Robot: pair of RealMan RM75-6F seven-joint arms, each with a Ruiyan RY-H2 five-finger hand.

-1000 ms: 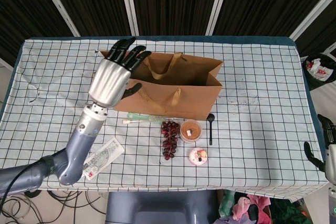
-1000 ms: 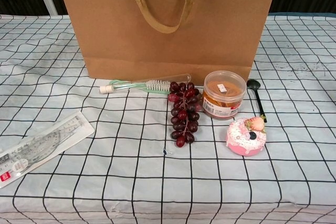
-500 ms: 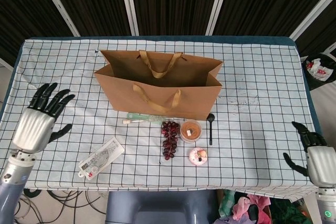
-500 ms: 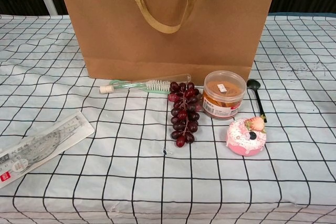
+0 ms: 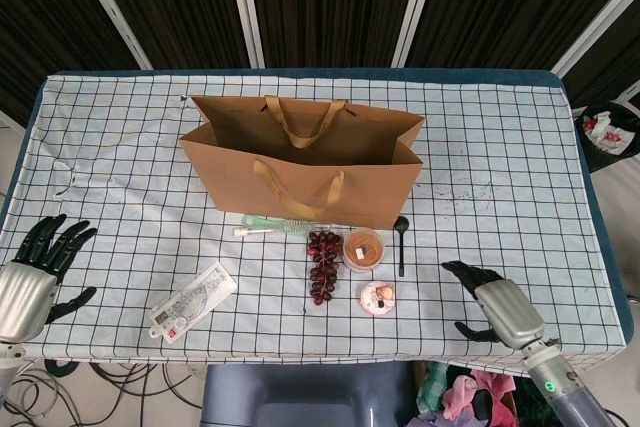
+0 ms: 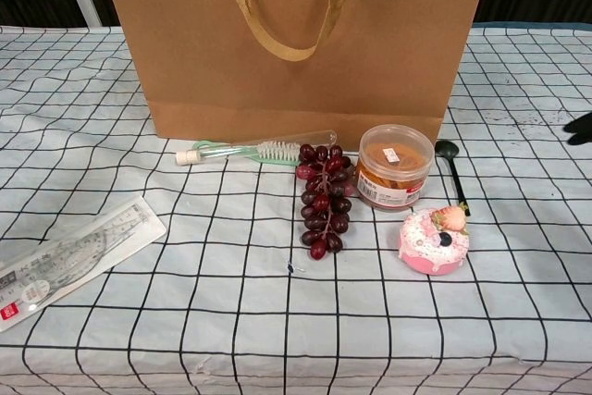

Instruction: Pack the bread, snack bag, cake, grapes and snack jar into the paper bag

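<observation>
The brown paper bag (image 5: 310,162) (image 6: 296,43) stands open in the middle of the table. In front of it lie dark grapes (image 5: 322,265) (image 6: 322,199), a clear snack jar (image 5: 363,249) (image 6: 394,166) and a pink cake (image 5: 378,297) (image 6: 433,240). My left hand (image 5: 30,282) hangs open at the table's left front corner, holding nothing. Right of the cake, my right hand (image 5: 495,309) is open over the table, fingers pointing toward the cake; a dark fingertip (image 6: 581,127) shows at the chest view's right edge. Bread and snack bag are not visible.
A bottle brush in a clear case (image 5: 278,226) (image 6: 254,148) lies along the bag's front. A black spoon (image 5: 401,242) (image 6: 452,171) sits right of the jar. A packaged ruler set (image 5: 195,301) (image 6: 69,261) lies at the front left.
My left hand has dropped from over the bag's left end to the front left corner. My right hand has come in from the right edge toward the cake.
</observation>
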